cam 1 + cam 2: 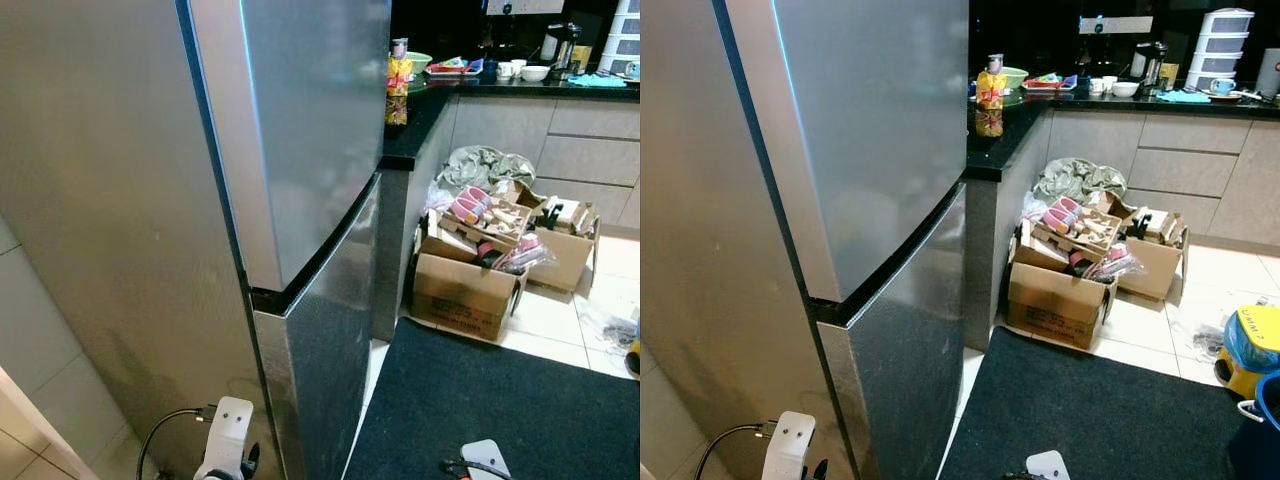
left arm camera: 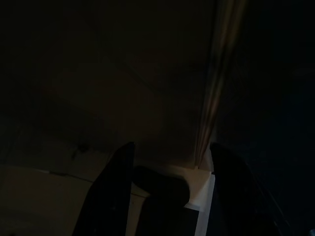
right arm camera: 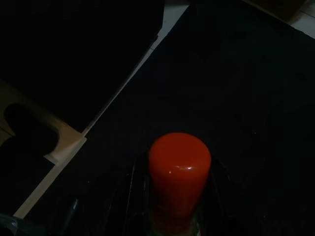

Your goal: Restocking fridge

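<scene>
We stand before the closed silver fridge (image 1: 290,130). Beside the counter (image 1: 415,120), open cardboard boxes (image 1: 470,275) hold mixed goods. Our right gripper (image 3: 172,196) clamps a bottle with a red cap (image 3: 179,169) above the dark mat (image 1: 480,400). Our left gripper (image 2: 170,191) hangs low beside the fridge with fingers spread, holding nothing.

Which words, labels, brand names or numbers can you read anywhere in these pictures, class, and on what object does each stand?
None can be read for certain.
Front cardboard box: dark print on its side, too small and blurred to read.
Yellow packet on the black counter: printing too small to read.
Fridge: no visible lettering.
Red cap held in the right gripper: no lettering visible.
</scene>
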`<state>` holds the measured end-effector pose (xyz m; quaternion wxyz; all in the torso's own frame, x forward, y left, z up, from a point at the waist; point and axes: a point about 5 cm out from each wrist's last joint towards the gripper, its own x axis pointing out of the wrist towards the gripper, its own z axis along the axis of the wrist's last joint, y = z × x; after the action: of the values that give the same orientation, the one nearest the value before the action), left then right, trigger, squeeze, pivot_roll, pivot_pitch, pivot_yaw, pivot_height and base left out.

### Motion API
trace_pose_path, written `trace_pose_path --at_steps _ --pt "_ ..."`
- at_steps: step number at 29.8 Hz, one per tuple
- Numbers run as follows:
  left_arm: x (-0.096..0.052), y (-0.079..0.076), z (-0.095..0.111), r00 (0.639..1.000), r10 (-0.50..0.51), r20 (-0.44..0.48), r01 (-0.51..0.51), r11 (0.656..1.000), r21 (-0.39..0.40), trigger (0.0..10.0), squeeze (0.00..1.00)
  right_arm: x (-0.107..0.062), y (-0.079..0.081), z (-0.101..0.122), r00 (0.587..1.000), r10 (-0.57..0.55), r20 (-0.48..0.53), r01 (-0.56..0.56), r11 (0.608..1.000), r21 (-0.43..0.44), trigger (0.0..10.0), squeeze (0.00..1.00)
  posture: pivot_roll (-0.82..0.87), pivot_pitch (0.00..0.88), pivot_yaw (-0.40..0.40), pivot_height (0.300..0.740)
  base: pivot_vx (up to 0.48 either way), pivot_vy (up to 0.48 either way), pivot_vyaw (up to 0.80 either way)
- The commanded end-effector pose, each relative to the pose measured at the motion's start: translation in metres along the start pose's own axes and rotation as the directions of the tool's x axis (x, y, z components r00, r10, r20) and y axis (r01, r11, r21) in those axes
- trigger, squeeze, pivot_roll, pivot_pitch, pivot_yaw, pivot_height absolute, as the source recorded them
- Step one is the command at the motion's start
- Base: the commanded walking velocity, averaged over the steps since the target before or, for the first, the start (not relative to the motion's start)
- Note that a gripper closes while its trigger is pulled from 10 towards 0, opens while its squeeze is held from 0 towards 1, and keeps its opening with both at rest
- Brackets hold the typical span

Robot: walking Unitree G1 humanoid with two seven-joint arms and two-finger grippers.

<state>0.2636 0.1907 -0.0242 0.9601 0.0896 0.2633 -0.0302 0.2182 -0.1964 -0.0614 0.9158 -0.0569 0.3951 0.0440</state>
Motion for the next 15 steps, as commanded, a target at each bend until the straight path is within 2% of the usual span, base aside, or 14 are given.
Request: trace_pose_path --at_steps 1,9,12,15 --pt "-0.0012 -0.0002 -0.0032 1.0 -0.006 -0.008 0.006 1.0 0.013 10.0 0.0 0.0 0.0021 -0.0021 1.0 -0.002 -0.007 0.002 1.0 0.004 10.0 0.0 -0.09 0.047 0.043 0.74 0.0 0.0 0.0" --pt "-0.0013 0.0007 -0.0033 1.0 0.005 -0.008 -0.005 1.0 -0.004 10.0 0.0 0.0001 0.003 -0.0026 1.0 0.005 -0.013 -0.005 1.0 -0.001 10.0 0.0 -0.09 0.05 0.041 0.74 0.0 0.0 0.0" --pt "-0.0015 0.0015 -0.0039 1.0 0.008 -0.011 -0.008 1.0 -0.014 10.0 0.0 -0.0005 0.0007 -0.0034 1.0 0.003 -0.015 -0.003 1.0 -0.001 10.0 0.0 -0.09 0.049 0.04 0.74 0.0 -0.259 0.0" --pt "-0.0016 0.002 -0.004 1.0 0.005 -0.01 -0.005 1.0 -0.011 10.0 0.0 -0.0023 -0.0046 -0.0065 1.0 -0.001 -0.019 0.001 1.0 -0.003 10.0 0.0 -0.09 0.048 0.036 0.74 0.0 -0.48 0.0"
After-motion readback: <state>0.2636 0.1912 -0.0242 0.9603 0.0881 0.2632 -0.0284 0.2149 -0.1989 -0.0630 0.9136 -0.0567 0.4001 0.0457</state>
